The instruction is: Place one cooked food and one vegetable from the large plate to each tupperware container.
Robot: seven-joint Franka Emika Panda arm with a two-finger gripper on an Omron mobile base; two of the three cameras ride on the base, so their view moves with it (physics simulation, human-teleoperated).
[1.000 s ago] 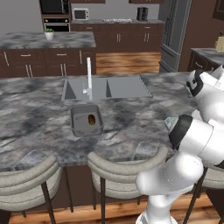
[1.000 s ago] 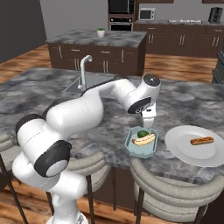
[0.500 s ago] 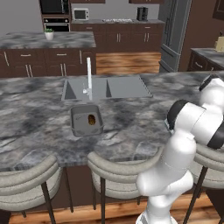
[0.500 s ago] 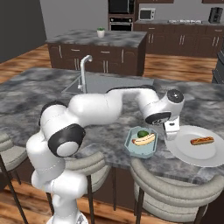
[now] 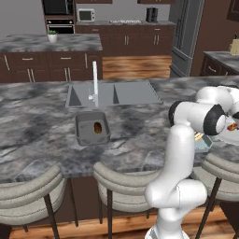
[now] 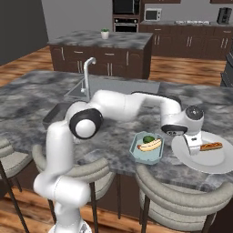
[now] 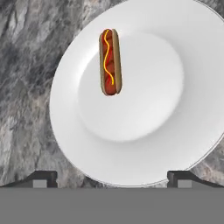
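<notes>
Gripper (image 7: 112, 178) hanging wide open and empty over large white plate (image 7: 144, 144), hot dog (image 7: 110, 61) lying on plate, another resting in blue-green tub (image 6: 146, 148).

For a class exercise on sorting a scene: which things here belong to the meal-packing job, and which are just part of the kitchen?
Job:
large white plate
hot dog on it
blue-green tub, holding a sausage bun and a green vegetable
grey tub, holding a yellow-brown lump
open gripper

Lying about:
sink
faucet
stools
potted plant
</notes>
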